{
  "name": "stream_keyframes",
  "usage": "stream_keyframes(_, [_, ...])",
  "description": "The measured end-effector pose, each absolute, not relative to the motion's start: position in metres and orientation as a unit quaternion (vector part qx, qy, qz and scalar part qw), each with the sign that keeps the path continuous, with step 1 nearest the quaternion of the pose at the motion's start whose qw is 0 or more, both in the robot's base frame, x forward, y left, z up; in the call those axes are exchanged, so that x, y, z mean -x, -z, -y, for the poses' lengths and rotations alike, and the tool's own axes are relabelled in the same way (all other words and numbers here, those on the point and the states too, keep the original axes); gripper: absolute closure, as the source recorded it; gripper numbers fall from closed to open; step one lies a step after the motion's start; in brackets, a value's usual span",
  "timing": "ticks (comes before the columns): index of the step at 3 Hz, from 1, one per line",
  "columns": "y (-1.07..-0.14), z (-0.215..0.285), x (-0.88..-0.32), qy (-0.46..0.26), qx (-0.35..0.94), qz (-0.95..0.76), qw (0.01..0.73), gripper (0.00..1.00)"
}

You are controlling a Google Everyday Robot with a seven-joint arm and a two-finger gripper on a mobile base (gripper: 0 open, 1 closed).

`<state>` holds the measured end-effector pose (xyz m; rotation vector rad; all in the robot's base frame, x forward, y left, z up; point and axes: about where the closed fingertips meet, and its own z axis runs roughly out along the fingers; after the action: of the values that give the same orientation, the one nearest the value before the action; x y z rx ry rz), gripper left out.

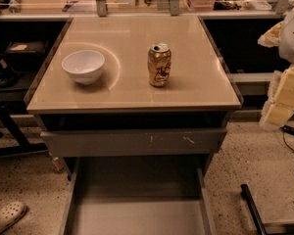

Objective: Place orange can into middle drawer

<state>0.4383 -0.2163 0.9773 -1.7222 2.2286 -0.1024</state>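
Metal to be moved: the orange can [159, 65] stands upright on the countertop [196, 87], well right of the white bowl [83, 66] and not touching it
Grey target: the middle drawer [137, 214] is pulled out below the cabinet; what shows of its plain floor is bare
Drawer above: the scratched drawer front [132, 142] sits only slightly out, between the countertop and my target
My gripper [283, 99]: off at the right edge of the view, well apart from the can and holding nothing that I can see; it is fully open
Done so far: by my judgement only the drawer is ready; the can is not yet grasped
Left to do: reach across to the can, grip it, lift it off the top, bring it forward and down past the scratched front, and set it inside the drawer
Writing: dark markings run down the can's side, but I can read no brand or word there; nothing else shows legible lettering
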Motion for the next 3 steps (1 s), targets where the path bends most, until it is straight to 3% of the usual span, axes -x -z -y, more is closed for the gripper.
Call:
stream_keyframes(2, [-0.974,0.209,-0.444,0.024,0.605,-0.777,0.173,0.00])
stream_keyframes(3, [-0.947,0.174,-0.483,0.000,0.631,-0.757,0.172,0.00])
